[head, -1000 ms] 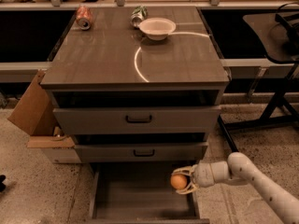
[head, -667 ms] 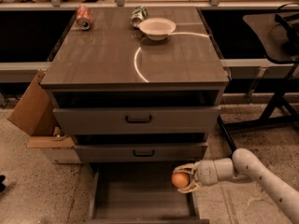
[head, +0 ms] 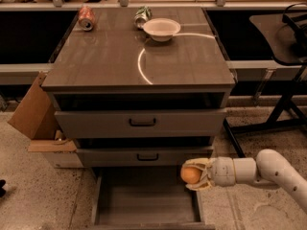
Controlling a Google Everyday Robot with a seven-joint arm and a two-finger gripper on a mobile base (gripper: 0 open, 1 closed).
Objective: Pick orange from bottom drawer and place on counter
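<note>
Grey-brown counter (head: 105,56) lies at twelve o'clock: gripper (head: 194,174), clasping the orange (head: 190,176) above the bottom drawer (head: 144,202), should lift clear first.

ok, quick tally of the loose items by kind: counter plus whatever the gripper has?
Cans: 2, a red can and a greenish can, both at the back of the counter.
Bowls: 1, the white bowl, on the counter.
Oranges: 1, the orange, in the gripper, jaws shut on it, above the open bottom drawer's right side.
Total: 4
</note>
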